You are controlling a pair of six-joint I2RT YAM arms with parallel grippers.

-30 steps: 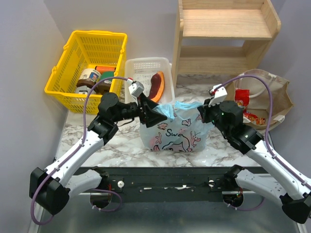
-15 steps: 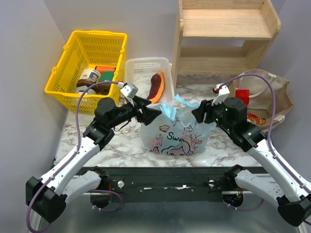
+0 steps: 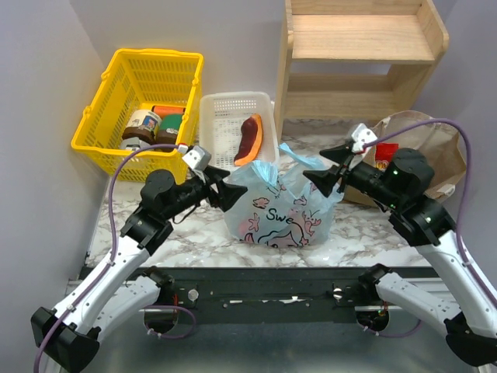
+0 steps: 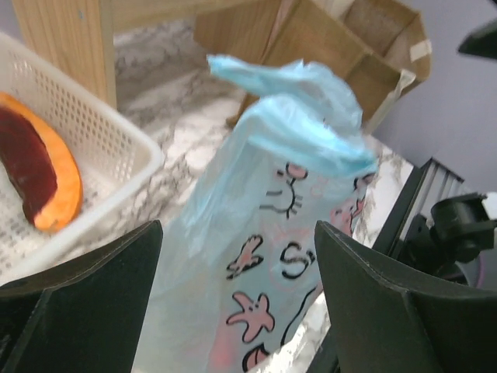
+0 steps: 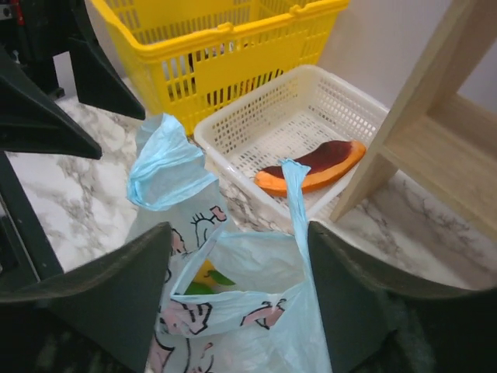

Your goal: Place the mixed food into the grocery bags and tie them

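The light-blue printed grocery bag (image 3: 276,211) stands at the table's middle, its two handles (image 5: 159,167) loose and sticking up. Through its open mouth, yellow and green food (image 5: 203,276) shows inside. My left gripper (image 3: 233,193) hangs open just left of the bag, nothing held; in the left wrist view the bag (image 4: 287,225) sits between its spread fingers (image 4: 404,311). My right gripper (image 3: 314,165) is open just right of the bag, above its mouth (image 5: 256,256). The tan-brown grocery bag (image 3: 427,148) lies at the far right with a red snack packet (image 3: 385,155) in it.
A yellow mesh basket (image 3: 116,116) with jars stands at the back left. Beside it a white slotted tray (image 3: 221,116) holds the purple-and-orange wedge (image 3: 250,138). A wooden shelf unit (image 3: 357,54) rises at the back right, close behind both bags.
My right gripper has opened and let go of the blue bag's handle. My left arm has drawn back outward and my right has risen above the bag, whose top has slumped and spread.
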